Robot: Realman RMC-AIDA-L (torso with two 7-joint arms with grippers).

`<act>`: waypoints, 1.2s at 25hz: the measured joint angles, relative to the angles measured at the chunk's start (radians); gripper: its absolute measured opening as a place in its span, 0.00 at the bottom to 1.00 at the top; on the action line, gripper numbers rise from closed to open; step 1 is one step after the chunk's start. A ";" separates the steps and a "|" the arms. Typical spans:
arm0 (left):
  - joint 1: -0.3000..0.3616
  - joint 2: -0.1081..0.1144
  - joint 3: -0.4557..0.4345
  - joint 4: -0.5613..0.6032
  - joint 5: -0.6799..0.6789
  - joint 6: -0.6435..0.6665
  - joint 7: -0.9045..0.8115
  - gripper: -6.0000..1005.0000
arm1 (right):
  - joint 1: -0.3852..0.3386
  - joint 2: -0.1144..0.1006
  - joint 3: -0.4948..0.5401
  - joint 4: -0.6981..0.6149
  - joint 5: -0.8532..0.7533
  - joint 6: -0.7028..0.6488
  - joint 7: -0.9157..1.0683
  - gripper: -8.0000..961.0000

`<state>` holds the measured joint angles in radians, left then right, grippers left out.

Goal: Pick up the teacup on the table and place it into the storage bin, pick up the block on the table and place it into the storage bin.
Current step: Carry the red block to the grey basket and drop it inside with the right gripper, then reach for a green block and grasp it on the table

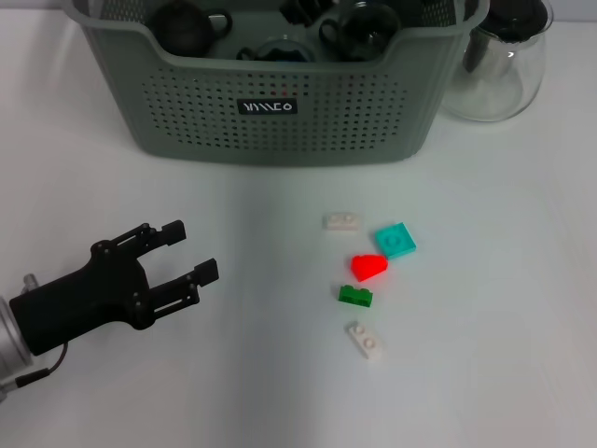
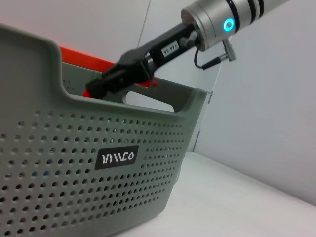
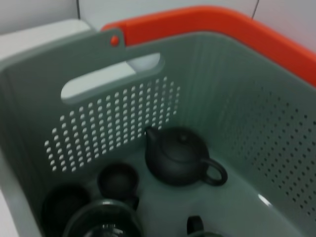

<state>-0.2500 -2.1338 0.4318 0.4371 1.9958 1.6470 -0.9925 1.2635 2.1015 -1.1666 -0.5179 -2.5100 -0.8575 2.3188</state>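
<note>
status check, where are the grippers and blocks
Left gripper open, empty, low over table. Right gripper above storage bin. Five blocks, red block among them, on table. Nothing in the way.

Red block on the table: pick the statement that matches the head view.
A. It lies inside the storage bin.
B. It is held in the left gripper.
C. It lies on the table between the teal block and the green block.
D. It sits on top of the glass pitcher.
C: the red block lies on the white table, between the teal block and the green block, clear of the open left gripper.
</note>
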 joint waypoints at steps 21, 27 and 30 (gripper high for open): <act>0.005 0.006 -0.007 0.000 -0.001 0.000 0.000 0.76 | -0.738 -0.048 0.059 -1.056 0.532 -0.917 -0.127 0.80; 0.005 0.006 -0.007 0.000 -0.001 -0.004 0.000 0.76 | -0.706 -0.002 -0.125 -1.027 0.183 -0.945 -0.118 0.83; 0.007 0.006 -0.007 0.000 -0.001 -0.004 0.000 0.76 | -0.671 -0.003 -0.253 -0.985 0.128 -0.906 -0.096 0.80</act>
<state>-0.2427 -2.1278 0.4249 0.4372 1.9944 1.6427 -0.9925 0.5927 2.0988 -1.4193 -1.5025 -2.3818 -1.7638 2.2232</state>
